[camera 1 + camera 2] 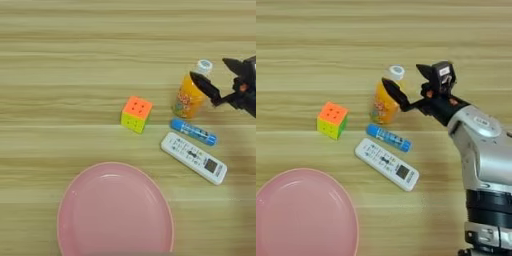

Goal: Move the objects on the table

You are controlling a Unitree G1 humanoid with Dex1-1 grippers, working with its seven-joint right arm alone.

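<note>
A small orange juice bottle [384, 102] with a white cap stands upright on the tan wooden table [316, 50]. My right gripper [402, 76] is open just right of the bottle: one black finger crosses in front of its upper body, the other finger [426, 71] stands apart to the right. An orange-yellow puzzle cube [136, 114] sits left of the bottle. A blue tube [193, 132] lies below the bottle, and a white remote control [194, 157] lies beside it, nearer to me. A large pink plate [114, 212] fills the bottom left.
My silver forearm [483, 165] comes up from the bottom right edge in the right eye view.
</note>
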